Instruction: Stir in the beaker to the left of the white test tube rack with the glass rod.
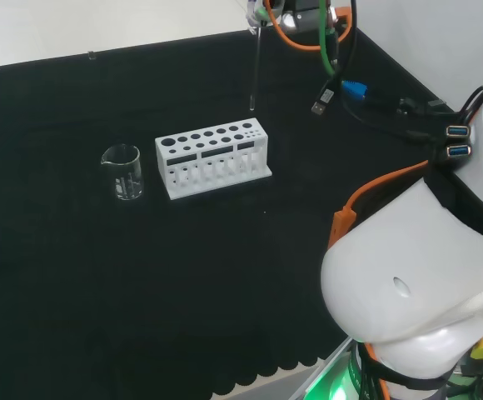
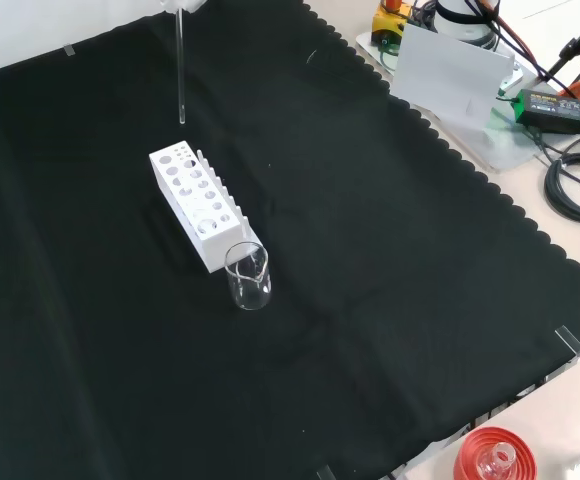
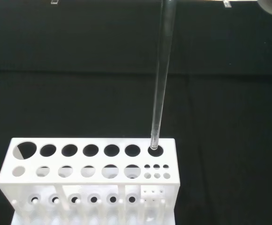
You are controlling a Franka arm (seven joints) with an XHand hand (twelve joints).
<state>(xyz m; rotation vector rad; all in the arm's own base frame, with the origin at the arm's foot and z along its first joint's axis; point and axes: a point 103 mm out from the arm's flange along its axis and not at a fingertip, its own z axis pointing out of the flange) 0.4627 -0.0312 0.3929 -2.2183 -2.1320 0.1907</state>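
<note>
A white test tube rack (image 1: 212, 158) (image 2: 195, 205) (image 3: 94, 173) stands mid-cloth, its holes bare. A clear, seemingly empty beaker (image 1: 123, 172) sits just left of it in the head view, and at the rack's near end in the front view (image 2: 247, 277). The hand (image 1: 262, 10) (image 2: 188, 4) is at the views' top edge, shut on the top of a glass rod (image 1: 254, 71) (image 2: 181, 70) (image 3: 162, 79). The rod hangs upright. Its tip hovers above the rack's end farthest from the beaker, over an end hole in the wrist view.
The arm's white links (image 1: 416, 275) fill the head view's right, with loose cables and plugs (image 1: 321, 100) hanging from it, right of the rack. Off the cloth in the front view are a red ribbed stand with a flask (image 2: 490, 458), a white sheet (image 2: 450, 70) and a power adapter (image 2: 545, 105).
</note>
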